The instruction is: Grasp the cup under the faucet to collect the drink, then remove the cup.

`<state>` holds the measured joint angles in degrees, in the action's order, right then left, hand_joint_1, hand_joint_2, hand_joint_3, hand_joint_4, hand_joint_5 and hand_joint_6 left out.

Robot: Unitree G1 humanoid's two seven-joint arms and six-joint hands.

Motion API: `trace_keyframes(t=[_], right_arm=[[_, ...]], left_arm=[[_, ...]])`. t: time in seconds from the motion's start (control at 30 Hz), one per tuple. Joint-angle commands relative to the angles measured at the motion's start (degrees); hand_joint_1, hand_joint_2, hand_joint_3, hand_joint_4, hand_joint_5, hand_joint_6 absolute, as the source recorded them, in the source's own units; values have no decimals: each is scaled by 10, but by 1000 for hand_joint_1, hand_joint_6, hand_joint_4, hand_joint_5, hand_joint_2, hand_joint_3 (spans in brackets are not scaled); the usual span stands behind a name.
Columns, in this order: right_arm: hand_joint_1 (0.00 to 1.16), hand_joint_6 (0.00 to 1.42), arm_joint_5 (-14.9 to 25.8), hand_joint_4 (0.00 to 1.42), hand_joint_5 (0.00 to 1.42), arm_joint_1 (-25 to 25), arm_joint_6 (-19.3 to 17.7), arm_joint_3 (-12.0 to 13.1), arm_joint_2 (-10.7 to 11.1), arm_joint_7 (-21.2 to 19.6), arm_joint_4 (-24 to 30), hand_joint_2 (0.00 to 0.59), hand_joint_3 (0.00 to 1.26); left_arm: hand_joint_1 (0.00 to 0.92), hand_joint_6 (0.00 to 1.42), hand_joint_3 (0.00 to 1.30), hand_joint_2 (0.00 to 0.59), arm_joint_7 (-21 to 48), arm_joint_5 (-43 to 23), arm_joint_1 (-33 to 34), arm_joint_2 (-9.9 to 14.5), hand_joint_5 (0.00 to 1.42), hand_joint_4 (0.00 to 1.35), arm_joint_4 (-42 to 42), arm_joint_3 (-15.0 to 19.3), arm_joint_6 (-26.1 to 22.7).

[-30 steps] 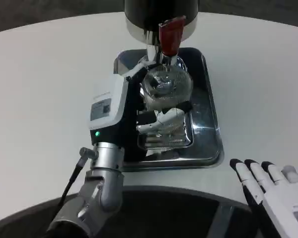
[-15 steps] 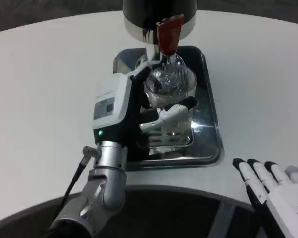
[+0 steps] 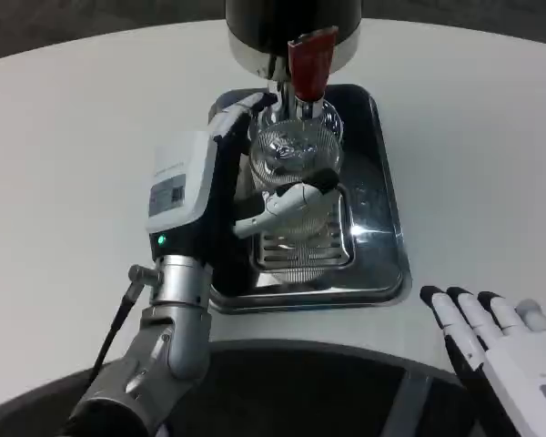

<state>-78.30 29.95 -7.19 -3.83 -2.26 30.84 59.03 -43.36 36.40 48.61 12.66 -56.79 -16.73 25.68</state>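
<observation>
While under the faucet [image 3: 308, 64], the clear ribbed cup [image 3: 293, 164] was being released by left hand [image 3: 246, 196]; right hand [image 3: 496, 341] was held spread.

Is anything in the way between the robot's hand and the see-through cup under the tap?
No. The left hand is opening its fingers away from the clear ribbed plastic cup, which sits over the metal tray beneath the red-handled faucet. Nothing visible stands between them. The right hand is held apart above the white table.
</observation>
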Motion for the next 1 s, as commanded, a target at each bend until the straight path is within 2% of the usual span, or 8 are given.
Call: trace_keyframes(t=[0.03, 0.43, 0.63, 0.8, 0.9, 1.0], right_arm=[[677, 0, -2, 0, 0, 5, 3, -8, -5, 6, 9, 258, 0], [678, 0, 1, 0, 0, -3, 11, -7, 0, 4, 0, 258, 0], [678, 0, 3, 0, 0, -11, 15, -5, 6, 7, -4, 258, 0], [678, 0, 6, 0, 0, -22, 18, -3, 11, 11, -9, 258, 0], [678, 0, 7, 0, 0, -29, 20, -4, 14, 14, -12, 258, 0], [678, 0, 6, 0, 0, -35, 21, -7, 15, 18, -16, 258, 0]], left_arm=[[77, 602, 214, 0, 13, -3, -11, 9, 439, 166, -3, -6, 15], [45, 548, 177, 0, 26, -15, -26, 16, 436, 153, 19, 1, 42], [28, 533, 187, 0, 22, -22, -69, 43, 436, 170, 84, 17, 50], [18, 532, 213, 0, 36, -38, -128, 77, 451, 205, 174, 54, 53], [1, 463, 242, 0, 61, -61, -175, 104, 445, 237, 254, 89, 61], [0, 355, 277, 0, 98, -84, -199, 120, 420, 255, 304, 115, 63]])
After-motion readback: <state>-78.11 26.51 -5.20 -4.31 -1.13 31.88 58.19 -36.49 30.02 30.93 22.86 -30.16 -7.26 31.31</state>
